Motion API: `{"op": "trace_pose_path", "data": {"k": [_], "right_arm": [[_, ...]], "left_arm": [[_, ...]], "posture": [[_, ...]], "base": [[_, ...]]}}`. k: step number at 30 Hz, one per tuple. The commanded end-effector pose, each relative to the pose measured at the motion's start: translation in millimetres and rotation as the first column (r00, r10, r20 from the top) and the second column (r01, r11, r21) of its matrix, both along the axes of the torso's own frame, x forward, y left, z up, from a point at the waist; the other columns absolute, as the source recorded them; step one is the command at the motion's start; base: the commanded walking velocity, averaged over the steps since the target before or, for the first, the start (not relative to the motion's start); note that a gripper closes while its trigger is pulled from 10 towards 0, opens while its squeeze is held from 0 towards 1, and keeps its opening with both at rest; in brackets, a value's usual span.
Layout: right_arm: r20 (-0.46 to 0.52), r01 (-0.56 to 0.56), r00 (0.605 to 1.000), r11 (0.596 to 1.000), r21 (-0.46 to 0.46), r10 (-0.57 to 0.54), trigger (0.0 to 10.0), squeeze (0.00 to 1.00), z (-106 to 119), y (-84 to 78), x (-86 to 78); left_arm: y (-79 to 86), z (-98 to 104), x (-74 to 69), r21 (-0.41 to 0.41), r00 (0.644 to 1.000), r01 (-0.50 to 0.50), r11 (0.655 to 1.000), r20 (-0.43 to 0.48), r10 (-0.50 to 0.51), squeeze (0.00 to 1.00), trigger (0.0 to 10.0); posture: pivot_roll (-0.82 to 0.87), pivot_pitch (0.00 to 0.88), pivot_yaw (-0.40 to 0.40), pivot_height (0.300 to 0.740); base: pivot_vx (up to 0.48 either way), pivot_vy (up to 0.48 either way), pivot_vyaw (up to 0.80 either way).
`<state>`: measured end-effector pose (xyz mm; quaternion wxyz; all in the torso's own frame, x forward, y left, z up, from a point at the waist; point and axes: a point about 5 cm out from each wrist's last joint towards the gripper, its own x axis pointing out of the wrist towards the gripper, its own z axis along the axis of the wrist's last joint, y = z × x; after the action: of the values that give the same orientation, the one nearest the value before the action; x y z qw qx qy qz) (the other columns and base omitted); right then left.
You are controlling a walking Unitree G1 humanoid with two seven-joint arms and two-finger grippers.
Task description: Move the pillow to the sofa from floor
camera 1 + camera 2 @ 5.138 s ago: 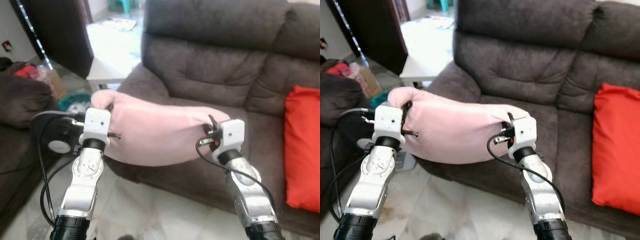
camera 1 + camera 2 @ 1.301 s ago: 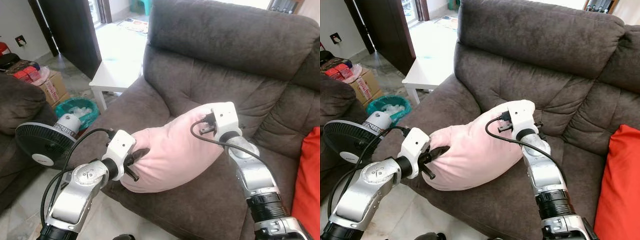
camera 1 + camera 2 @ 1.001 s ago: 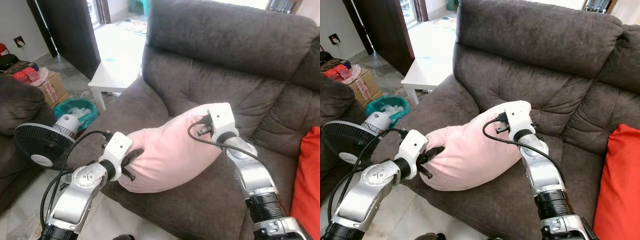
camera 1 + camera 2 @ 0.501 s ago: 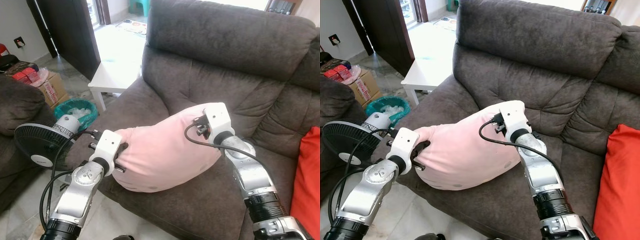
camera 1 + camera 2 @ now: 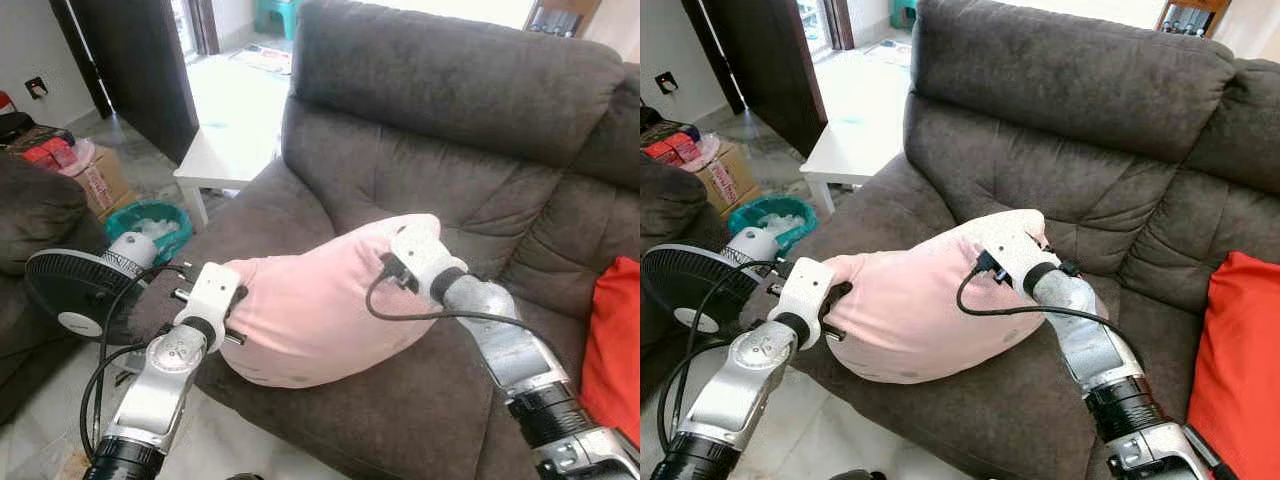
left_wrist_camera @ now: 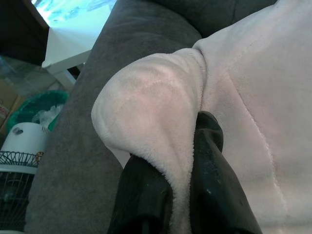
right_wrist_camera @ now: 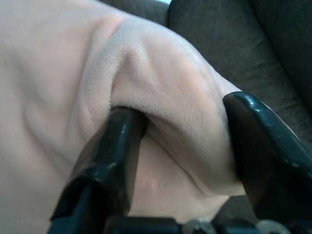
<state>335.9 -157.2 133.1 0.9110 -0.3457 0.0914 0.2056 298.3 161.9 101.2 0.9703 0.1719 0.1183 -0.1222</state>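
The pink pillow [image 5: 310,310] lies on the seat of the dark brown sofa [image 5: 450,110], close to its left armrest, bulging up at its right end. My left gripper [image 5: 235,300] is shut on the pillow's left corner; the left wrist view shows the black fingers [image 6: 209,146] pinching the plush edge. At the upper right corner my right gripper [image 5: 400,245] is open. In the right wrist view a thick fold of the pillow [image 7: 170,97] sits between its two fingers [image 7: 119,136].
A red cushion [image 5: 612,340] leans at the sofa's right end. A floor fan [image 5: 75,290], a green basket [image 5: 150,220], a cardboard box [image 5: 85,175] and a white low table [image 5: 225,150] stand on my left. Another dark seat [image 5: 30,210] is at far left.
The pillow has spread out lower over the seat. My left gripper has drawn its corner leftward toward the armrest, and my right arm has dropped and turned flatter.
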Motion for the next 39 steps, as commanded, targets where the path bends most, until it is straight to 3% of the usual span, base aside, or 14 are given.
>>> {"op": "trace_pose_path", "data": {"k": [1,3,4,5,6,7,12,19,27,30,33,34,39], "right_arm": [[-0.002,0.008,1.0,0.999,-0.053,-0.008,10.0,1.0,-2,-4.6,2.9],[0.032,0.024,0.999,0.998,-0.059,-0.022,10.0,1.0,4,-6.8,6.3],[0.049,0.025,0.999,0.998,-0.055,-0.023,10.0,0.73,8,-7.4,8.4],[0.055,0.02,0.998,0.998,-0.056,-0.017,10.0,0.08,11,-7.4,9.7],[0.055,0.02,0.998,0.998,-0.056,-0.017,10.0,0.08,11,-7.4,9.7],[0.063,0.021,0.998,0.998,-0.064,-0.017,10.0,0.0,14,-8.0,11.0],[0.112,0.045,0.993,0.997,-0.06,-0.038,10.0,0.0,26,-13.6,15.2],[0.131,0.051,0.99,0.999,0.021,-0.053,10.0,0.0,39,-21.3,14.2],[0.174,0.227,0.948,0.951,0.209,-0.265,10.0,0.0,50,-41.2,17.1],[0.11,0.318,0.927,0.905,0.281,-0.36,10.0,0.0,33,-49.7,14.8],[0.065,0.353,0.922,0.898,0.263,-0.381,10.0,0.0,16,-50.2,10.8],[0.019,0.367,0.923,0.892,0.262,-0.385,10.0,0.0,-1,-47.0,5.8],[-0.067,0.427,0.902,0.863,0.268,-0.426,10.0,0.0,-34,-46.1,-6.7]], "left_arm": [[6.9,-2,2.0,0.052,1.0,-0.027,0.998,0.004,0.027,0.0,10.0],[6.5,-2,1.9,0.052,1.0,-0.025,0.998,0.004,0.025,0.0,10.0],[6.2,-2,1.8,0.053,1.0,-0.024,0.998,0.003,0.024,0.0,10.0],[6.1,-3,1.8,0.056,1.0,-0.023,0.998,0.003,0.023,0.0,10.0],[6.1,-3,1.8,0.056,1.0,-0.023,0.998,0.003,0.023,0.0,10.0],[5.8,-3,1.8,0.059,1.0,-0.022,0.998,0.002,0.022,0.0,10.0],[5.2,-4,1.7,0.064,1.0,-0.019,0.998,0.0,0.019,0.0,10.0],[7.3,-7,1.1,0.08,0.999,-0.033,0.996,-0.012,0.034,0.0,10.0],[21.8,-9,4.0,0.099,0.985,-0.169,0.981,-0.009,0.17,0.0,10.0],[29.3,-5,7.0,0.085,0.968,-0.251,0.964,0.026,0.249,0.0,10.0],[31.6,-3,9.5,0.041,0.949,-0.313,0.949,0.043,0.312,0.0,10.0],[29.4,1,12.7,-0.013,0.939,-0.34,0.94,0.058,0.34,0.0,10.0],[14.0,10,20.7,-0.087,0.941,-0.311,0.946,0.114,0.32,0.0,10.0]], "posture": [[0.14,0.08,-0.049,0.74],[0.14,0.081,-0.048,0.74],[0.14,0.08,-0.047,0.74],[0.14,0.08,-0.047,0.74],[0.14,0.08,-0.047,0.74],[0.14,0.08,-0.046,0.74],[0.14,0.081,-0.045,0.74],[0.14,0.082,-0.043,0.74],[0.14,0.082,-0.043,0.74],[0.14,0.082,-0.043,0.74],[0.14,0.083,-0.044,0.74],[0.14,0.085,-0.045,0.74],[0.14,0.087,-0.044,0.74]], "base": [[0.0,0.0,0.0],[0.0,0.0,0.0],[0.0,0.0,0.0],[0.0,0.0,0.0],[0.0,0.0,0.0],[0.0,0.0,0.0],[0.0,0.0,0.0],[0.0,0.0,0.0],[0.0,0.0,0.0],[0.0,0.0,0.0],[0.0,0.0,0.0],[0.0,0.0,0.0],[0.0,0.0,0.0]]}}
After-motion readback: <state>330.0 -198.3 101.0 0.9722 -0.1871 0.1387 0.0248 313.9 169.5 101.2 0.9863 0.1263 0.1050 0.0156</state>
